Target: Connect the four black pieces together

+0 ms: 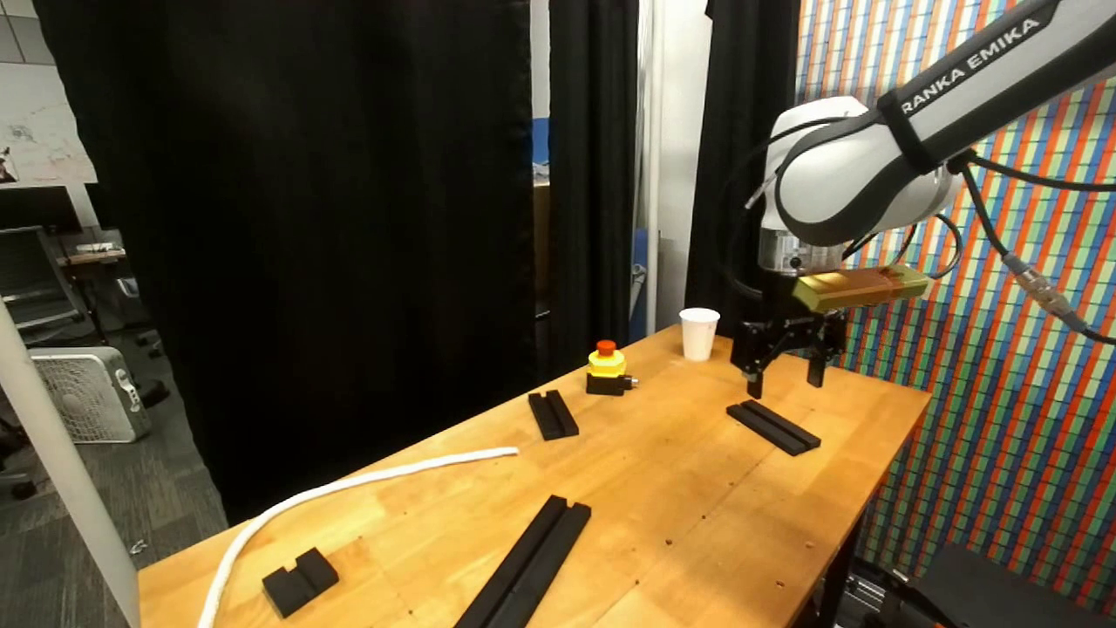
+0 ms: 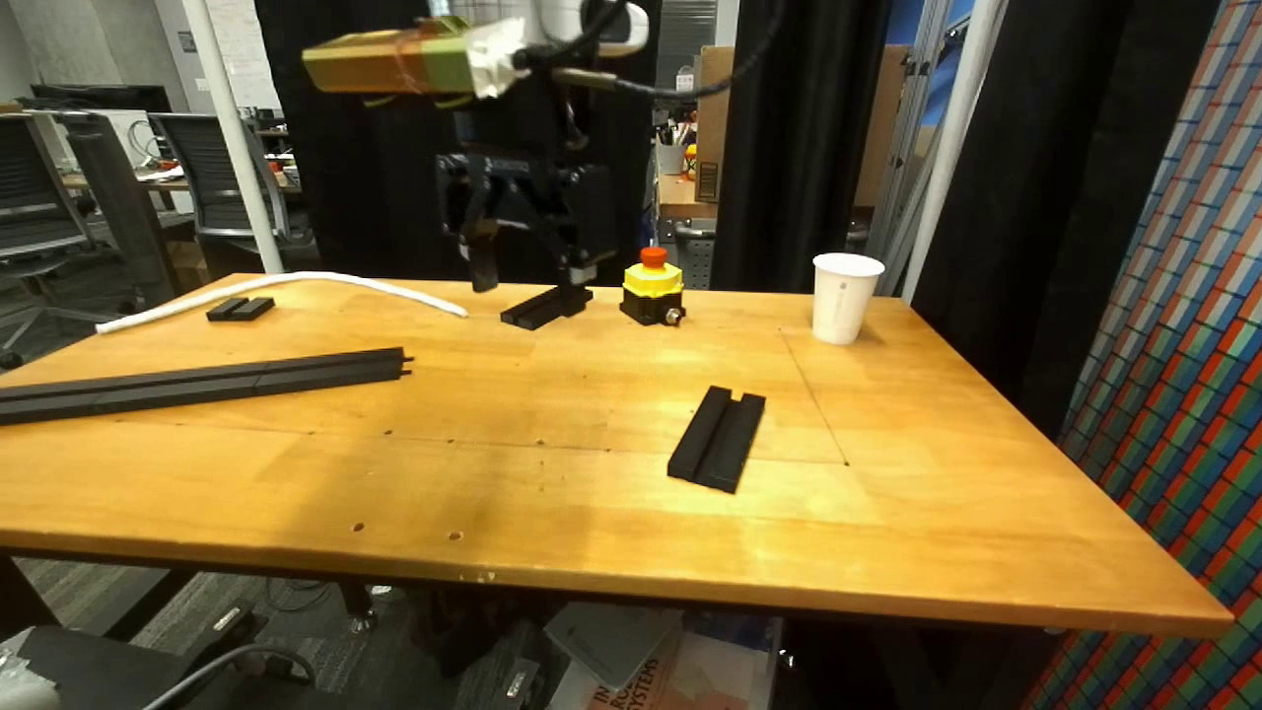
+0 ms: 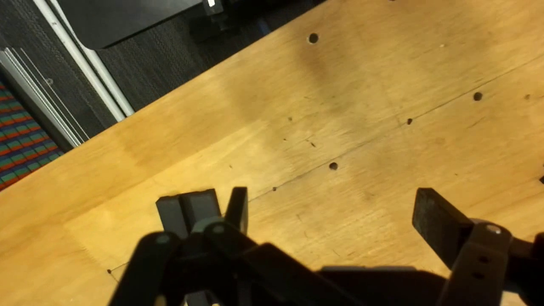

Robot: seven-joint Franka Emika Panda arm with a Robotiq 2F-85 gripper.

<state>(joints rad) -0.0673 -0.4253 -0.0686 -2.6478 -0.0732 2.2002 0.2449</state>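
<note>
Several matte-black grooved pieces lie flat on the wooden table. A long black strip (image 2: 325, 373) shows cross seams and has small prongs at its near end; its far end runs out of frame in both exterior views, where the strip (image 1: 556, 549) is also seen. One separate black piece (image 1: 779, 432) rests toward the cup end, and another black piece (image 1: 544, 417) lies near the yellow-based button. My gripper (image 1: 785, 380) hangs above the table, fingers wide apart with only bare wood between them. In the wrist view a black piece (image 3: 199, 208) is partly hidden behind the left finger of the gripper (image 3: 331, 191).
A small chunky black block (image 1: 300, 580) and a white cord (image 1: 375, 477) lie at the table's far end. A red button on a yellow base (image 2: 653, 281) stands along the curtain side, with a white paper cup (image 2: 843, 301) farther along. The table edge (image 3: 204, 76) crosses the wrist view.
</note>
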